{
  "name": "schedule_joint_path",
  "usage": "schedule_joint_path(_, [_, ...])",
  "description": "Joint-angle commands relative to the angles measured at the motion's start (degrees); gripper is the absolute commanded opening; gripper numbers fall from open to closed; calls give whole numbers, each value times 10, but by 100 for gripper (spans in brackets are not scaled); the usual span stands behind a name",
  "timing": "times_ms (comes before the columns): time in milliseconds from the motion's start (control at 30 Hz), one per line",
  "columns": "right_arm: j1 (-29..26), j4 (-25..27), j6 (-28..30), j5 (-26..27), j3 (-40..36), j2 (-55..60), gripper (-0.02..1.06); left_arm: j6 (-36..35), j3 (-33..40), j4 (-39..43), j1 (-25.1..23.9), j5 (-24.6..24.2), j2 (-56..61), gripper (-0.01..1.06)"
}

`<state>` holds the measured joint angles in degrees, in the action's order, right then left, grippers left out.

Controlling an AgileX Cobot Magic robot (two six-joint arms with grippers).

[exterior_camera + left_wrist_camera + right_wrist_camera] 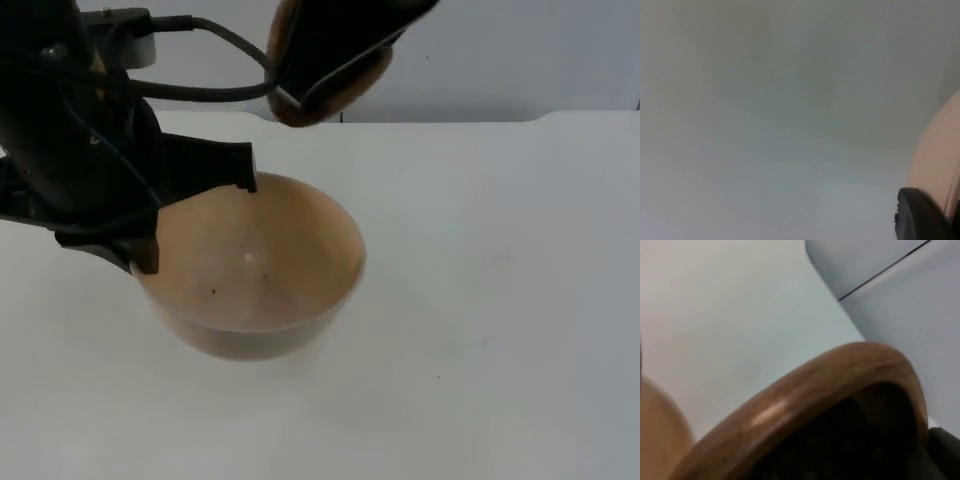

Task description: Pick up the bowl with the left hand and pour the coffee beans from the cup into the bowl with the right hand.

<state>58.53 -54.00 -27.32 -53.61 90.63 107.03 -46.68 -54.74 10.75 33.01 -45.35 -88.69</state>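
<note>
A light tan bowl (260,270) is held at its left rim by my left gripper (170,225), which is shut on it. Its inside holds only a couple of dark specks. The bowl's outer wall (937,155) runs beside a black fingertip (920,215) in the left wrist view. Above the bowl's far rim, my right gripper (340,45) is shut on a brown wooden cup (298,110), which is tilted. The cup's rim (805,390) curves over a dark inside where I cannot make out the beans. The bowl's edge (657,440) lies below it.
The white table (500,300) stretches to the right and front of the bowl. The grey partition wall (520,60) closes off the far side, also seen as the wall (900,300) past the cup.
</note>
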Motion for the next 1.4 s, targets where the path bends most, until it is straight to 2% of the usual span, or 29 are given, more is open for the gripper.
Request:
schedule_joint_path(0, [7,-36,-9,-6,2,-6,0,-3,2,-12,3,8,6,0])
schedule_joint_path(100, [12,-85,-19,-25,2,-6,0,-3,2,-16,3,12,6,0])
schedule_joint_path(300, [22,-140,-31,-42,2,-7,0,-8,2,-17,3,12,6,0])
schedule_joint_path(667, [29,-169,-32,-43,2,-47,0,-12,2,-18,3,13,6,0])
schedule_joint_path(767, [41,-191,-25,-43,2,-50,0,-14,2,-18,3,12,6,0])
schedule_joint_path(1067, [68,-209,-11,-42,1,-50,0,-14,2,-18,3,12,6,0])
schedule_joint_path(1233, [68,-228,-2,-44,-22,-50,0,-13,2,-22,3,11,6,0])
schedule_joint_path(1367, [68,-257,-20,-44,-47,-50,0,-13,2,-22,3,11,6,0])
